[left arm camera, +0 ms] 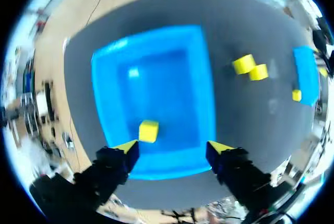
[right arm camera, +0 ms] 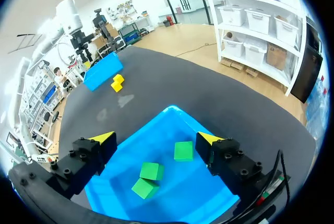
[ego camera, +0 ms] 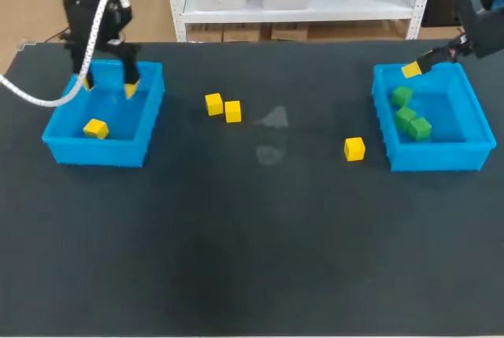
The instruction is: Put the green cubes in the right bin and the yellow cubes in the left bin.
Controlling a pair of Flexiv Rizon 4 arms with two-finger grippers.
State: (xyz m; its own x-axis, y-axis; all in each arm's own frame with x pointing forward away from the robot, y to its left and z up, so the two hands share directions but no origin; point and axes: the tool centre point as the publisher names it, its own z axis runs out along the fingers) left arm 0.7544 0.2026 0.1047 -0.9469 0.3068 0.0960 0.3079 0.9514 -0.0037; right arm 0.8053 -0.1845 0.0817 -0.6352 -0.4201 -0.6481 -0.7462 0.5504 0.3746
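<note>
Yellow cubes (ego camera: 95,128): one inside left bin (ego camera: 94,153); two touching (ego camera: 213,104) at middle of table (ego camera: 268,220), well apart from both bins; one (ego camera: 354,148) near right bin (ego camera: 437,158) wall, not touching | green cubes (ego camera: 405,116): three inside right bin | left gripper (ego camera: 109,84): above left bin, jaws spread | right gripper (right arm camera: 156,139): above right bin, jaws spread

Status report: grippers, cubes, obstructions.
Left gripper open over left bin, right gripper open over right bin. Three green cubes in right bin, one yellow cube in left; three yellow cubes loose between bins. Nothing blocking them.

Three green cubes (right arm camera: 151,171) lie in the blue right bin (right arm camera: 162,130) beneath the right jaws. One yellow cube (left arm camera: 148,131) lies in the left bin (left arm camera: 156,67) beneath the left jaws. Three loose yellow cubes (ego camera: 233,111) lie between the bins.
</note>
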